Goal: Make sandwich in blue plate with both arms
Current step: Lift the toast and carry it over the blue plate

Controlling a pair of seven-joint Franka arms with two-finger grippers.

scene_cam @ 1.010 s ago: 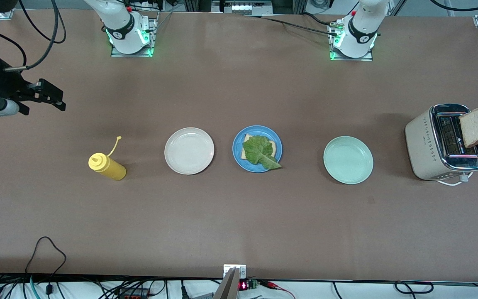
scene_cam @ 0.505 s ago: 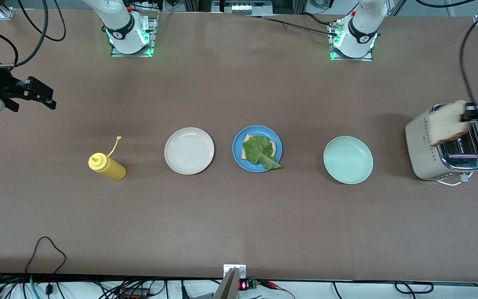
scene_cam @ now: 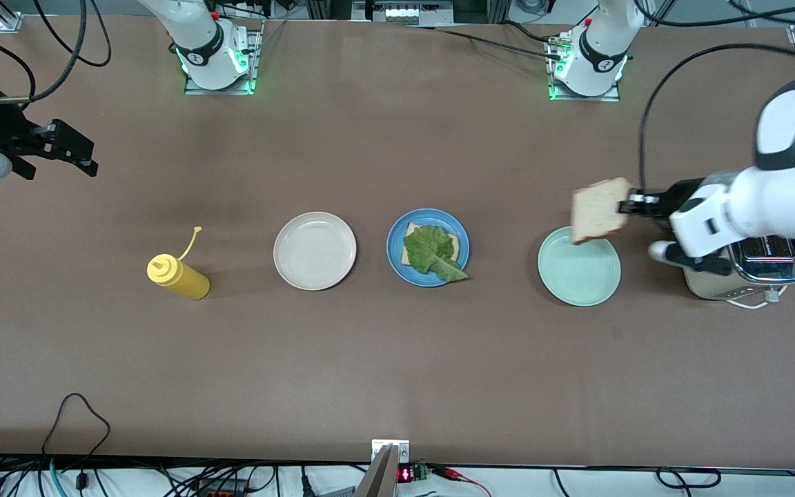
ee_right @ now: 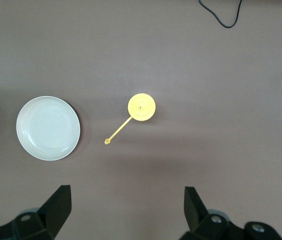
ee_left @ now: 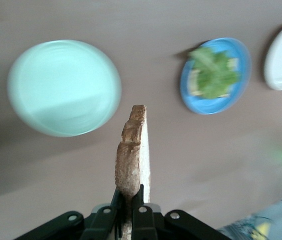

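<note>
A brown table (scene_cam: 397, 359) fills the front view, with cables along its edges and the two arm bases fixed at the top.

The right arm waits at its own end of the table, only its wrist and hand in frame. The right gripper (scene_cam: 66, 148) hangs over bare table, fingers spread wide with nothing between them; its wrist view looks straight down on the yellow bottle (ee_right: 141, 107).

Along the row stand one yellow bottle (scene_cam: 178, 276), one white plate (scene_cam: 315, 250), one blue plate (scene_cam: 428, 248), one green plate (scene_cam: 579, 266) and one toaster (scene_cam: 749, 266).

On the blue plate lies one bread slice (scene_cam: 408, 238), almost covered by one lettuce leaf (scene_cam: 430, 252) whose tip hangs over the rim.

The left arm reaches in from its end of the table, forearm level, covering most of the toaster. The left gripper (scene_cam: 629, 205) is over the table just beside the green plate, fingers pinched tight on one edge of a second bread slice (scene_cam: 599, 210), which is held in the air over that plate's rim. In the left wrist view this slice (ee_left: 133, 155) shows edge-on.
</note>
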